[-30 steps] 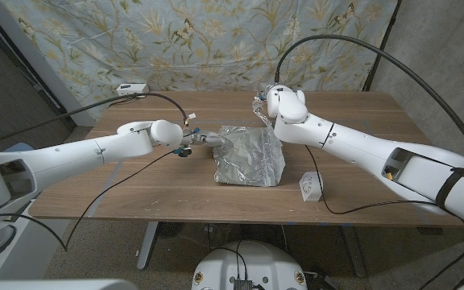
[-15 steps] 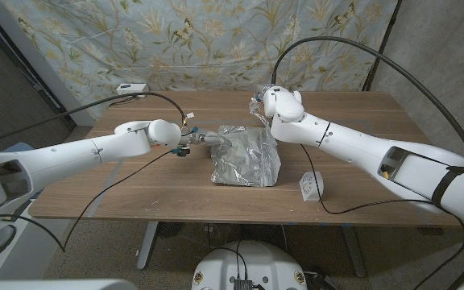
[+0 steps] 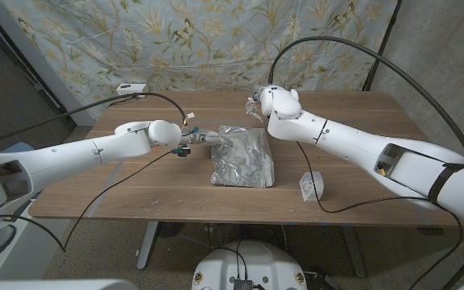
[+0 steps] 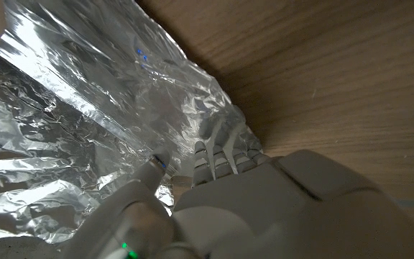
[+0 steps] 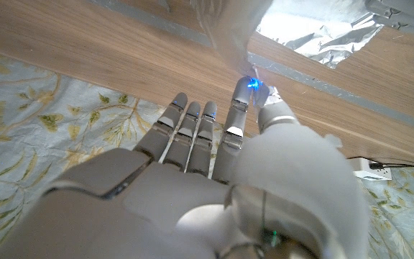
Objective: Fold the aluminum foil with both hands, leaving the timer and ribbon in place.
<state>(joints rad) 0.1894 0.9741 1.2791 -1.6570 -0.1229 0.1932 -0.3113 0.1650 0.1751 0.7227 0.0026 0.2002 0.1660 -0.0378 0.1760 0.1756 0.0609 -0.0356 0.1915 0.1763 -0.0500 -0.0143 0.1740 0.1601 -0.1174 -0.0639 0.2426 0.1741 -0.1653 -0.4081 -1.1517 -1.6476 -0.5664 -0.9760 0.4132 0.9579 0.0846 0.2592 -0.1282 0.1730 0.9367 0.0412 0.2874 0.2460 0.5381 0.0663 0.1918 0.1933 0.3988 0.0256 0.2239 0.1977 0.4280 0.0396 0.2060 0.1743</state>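
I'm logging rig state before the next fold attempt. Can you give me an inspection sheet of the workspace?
Surface: wooden table, bare wood at the front.
Job's things: crumpled aluminum foil mid-table, partly folded over; timer and ribbon cannot be told apart from these views.
Clutter: small white box near the front right; white device at the far left edge.
Hands: left hand rests open at the foil's left edge; right hand pinches a raised foil edge between its fingers.
Cables: black cable trailing across the table; others arch overhead.
Surroundings: floral cloth backdrop.
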